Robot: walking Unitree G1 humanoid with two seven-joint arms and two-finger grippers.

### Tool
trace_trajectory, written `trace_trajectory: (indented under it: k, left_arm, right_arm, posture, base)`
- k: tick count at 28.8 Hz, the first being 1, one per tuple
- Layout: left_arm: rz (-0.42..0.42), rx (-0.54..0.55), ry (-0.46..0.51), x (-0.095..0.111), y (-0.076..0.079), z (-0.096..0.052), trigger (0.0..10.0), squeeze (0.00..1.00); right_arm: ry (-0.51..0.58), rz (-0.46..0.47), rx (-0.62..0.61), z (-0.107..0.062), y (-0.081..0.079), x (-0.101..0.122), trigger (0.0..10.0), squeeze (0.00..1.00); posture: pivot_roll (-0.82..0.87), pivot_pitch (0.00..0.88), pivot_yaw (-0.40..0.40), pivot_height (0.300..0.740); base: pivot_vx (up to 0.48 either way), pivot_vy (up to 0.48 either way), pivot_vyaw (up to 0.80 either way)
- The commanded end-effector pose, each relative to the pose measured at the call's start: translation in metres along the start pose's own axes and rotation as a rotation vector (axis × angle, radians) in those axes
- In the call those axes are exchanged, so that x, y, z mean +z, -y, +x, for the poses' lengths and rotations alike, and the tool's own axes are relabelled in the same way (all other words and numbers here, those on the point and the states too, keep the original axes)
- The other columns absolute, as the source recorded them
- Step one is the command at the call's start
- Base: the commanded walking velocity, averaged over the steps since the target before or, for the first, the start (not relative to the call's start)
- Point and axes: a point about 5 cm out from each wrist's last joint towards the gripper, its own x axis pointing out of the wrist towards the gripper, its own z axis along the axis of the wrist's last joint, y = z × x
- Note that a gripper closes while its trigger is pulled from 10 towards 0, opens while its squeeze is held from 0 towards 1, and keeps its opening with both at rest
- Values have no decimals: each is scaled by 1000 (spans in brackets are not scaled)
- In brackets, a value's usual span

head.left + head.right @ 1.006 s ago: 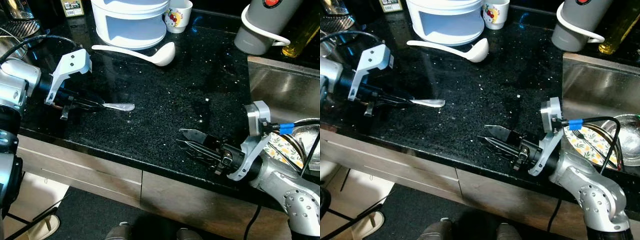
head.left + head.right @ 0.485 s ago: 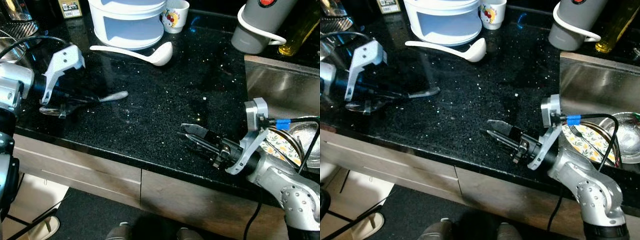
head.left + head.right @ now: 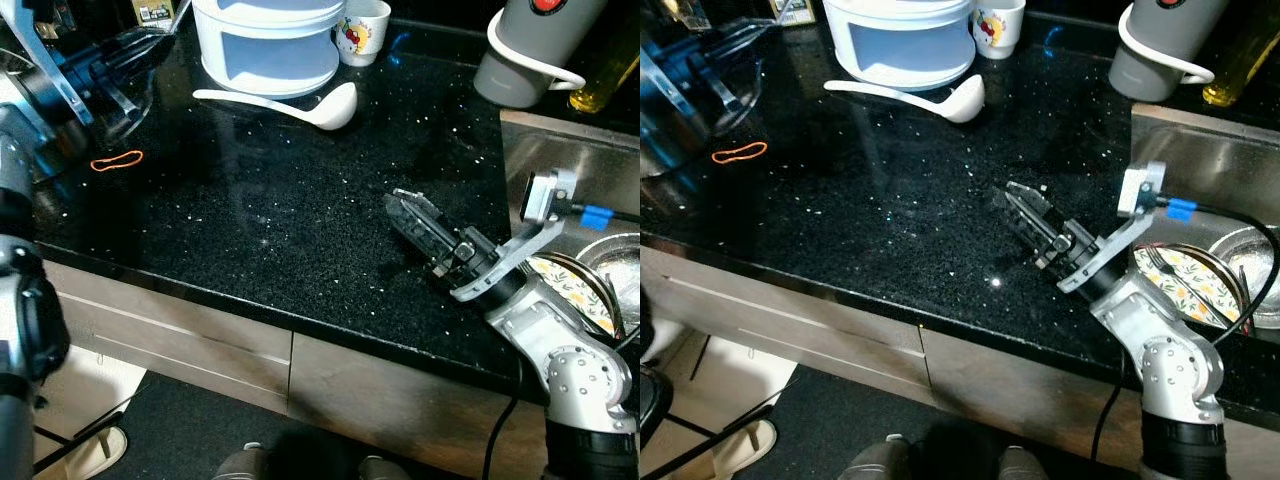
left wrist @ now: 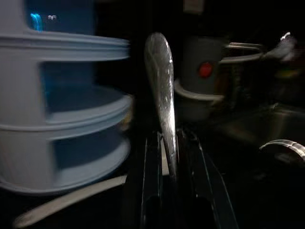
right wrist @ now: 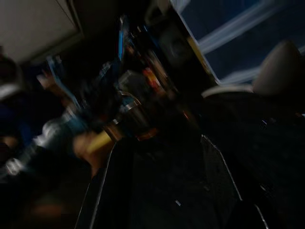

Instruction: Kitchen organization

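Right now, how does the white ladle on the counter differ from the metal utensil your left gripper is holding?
The white ladle lies flat on the black counter, untouched; the metal utensil is off the counter, clamped between the left gripper fingers. The ladle is matte white, the utensil shiny silver. The ladle's bowl is in view; the utensil's working end is hidden. Both have long handles.

Spoon (image 4: pixel 159 81) in your left gripper (image 4: pixel 167 143): polished metal, glossy. Behind it tiered container (image 3: pixel 268 40): smooth white plastic. Countertop (image 3: pixel 300 220): glossy black speckled stone. Ladle (image 3: pixel 290 103): white glossy plastic.
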Motion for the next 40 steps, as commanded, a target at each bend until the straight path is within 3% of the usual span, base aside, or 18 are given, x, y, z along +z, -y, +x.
trace_trajectory:
  k: [1,3,6,7,8,9,11,13,26,33,40]
  left_arm:
    - [-14,-8,25,2,3,1,0,0]
    - [-116,-22,134,-8,20,6,0,0]
    - [-167,-32,188,-12,32,9,0,0]
    - [-210,-20,238,-18,48,13,2314,0]
    - [-210,-20,238,-18,48,13,2314,0]
    - [-236,-5,276,-21,63,15,10000,0]
    - [-239,32,302,-21,80,17,10000,0]
    - [-232,56,314,-20,82,16,10000,0]
    - [-121,245,273,-15,83,15,10000,0]
    - [-108,293,234,-23,81,17,10000,0]
    - [-50,423,117,-41,70,23,10000,0]
  right_arm:
    - [29,7,8,-1,-1,3,10000,0]
    - [65,29,7,4,-3,6,10000,0]
    - [72,31,-8,6,-2,6,10000,0]
    - [74,28,-26,8,-1,7,10000,0]
    - [74,28,-26,8,-1,7,10000,0]
    - [73,26,-38,10,1,7,10000,0]
    - [73,22,-49,12,4,7,10000,0]
    - [75,20,-52,12,5,7,10000,0]
    - [137,-25,-128,13,15,22,10000,0]
    - [135,-72,-179,13,22,25,10000,0]
    - [101,-120,-210,16,24,25,10000,0]
  posture:
    - [-18,99,19,740]
    - [-15,90,22,740]
    - [-14,86,22,740]
    - [-17,74,29,740]
    - [-17,74,29,740]
    - [-14,72,32,740]
    - [-4,71,37,740]
    - [0,68,40,740]
    - [1,56,52,740]
    - [-2,50,51,740]
    - [-6,55,49,740]
  base:
    - [0,0,0]
    - [0,0,0]
    - [0,0,0]
    - [0,0,-800]
    - [0,0,-800]
    - [0,0,-800]
    - [0,0,-800]
    - [0,0,-800]
    - [0,0,-800]
    - [0,0,-800]
    - [0,0,-800]
